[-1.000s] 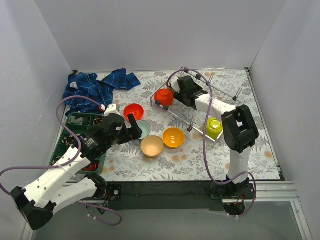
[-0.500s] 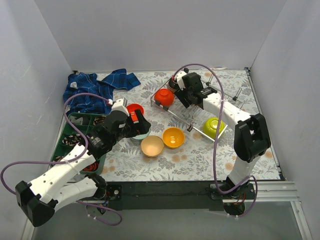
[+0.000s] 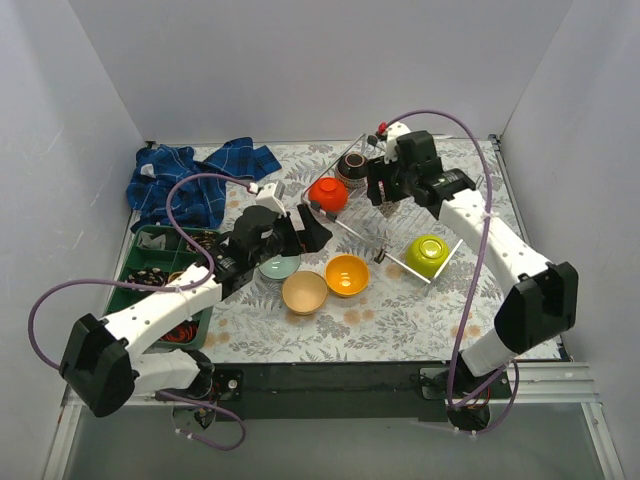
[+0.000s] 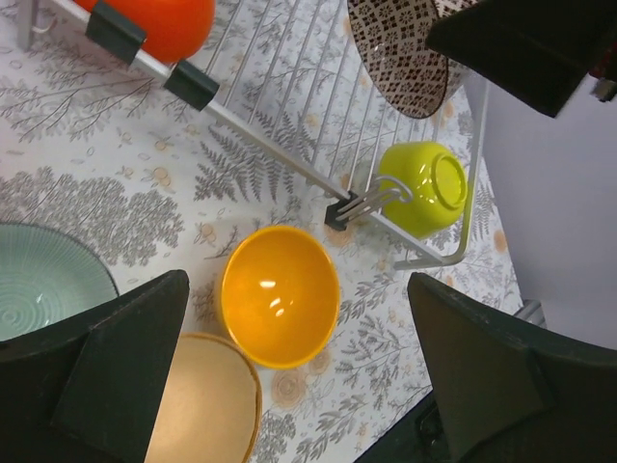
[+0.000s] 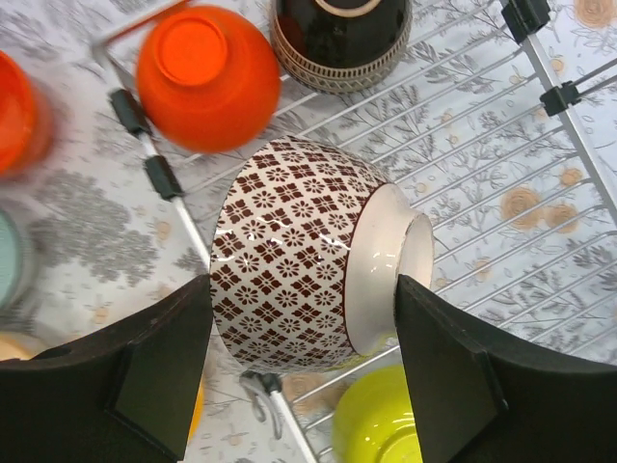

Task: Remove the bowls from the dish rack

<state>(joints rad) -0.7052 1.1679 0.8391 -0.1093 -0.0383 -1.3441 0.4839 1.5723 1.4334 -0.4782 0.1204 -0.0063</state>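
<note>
- Right gripper [image 5: 304, 323] clamped patterned bowl [image 5: 289, 241] above rack [image 4: 255, 143]; best lifted well clear, then set on bare table [image 3: 400, 310] near front edge.
- Left gripper [image 4: 299, 367] fingers spread wide, empty.

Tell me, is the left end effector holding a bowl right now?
No, the left end effector stands wide open and empty, hovering above the yellow-orange bowl.

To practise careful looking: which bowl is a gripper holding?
The white-brown patterned bowl, clamped on its side in the right gripper over the dish rack; no gripper holds any other.
</note>
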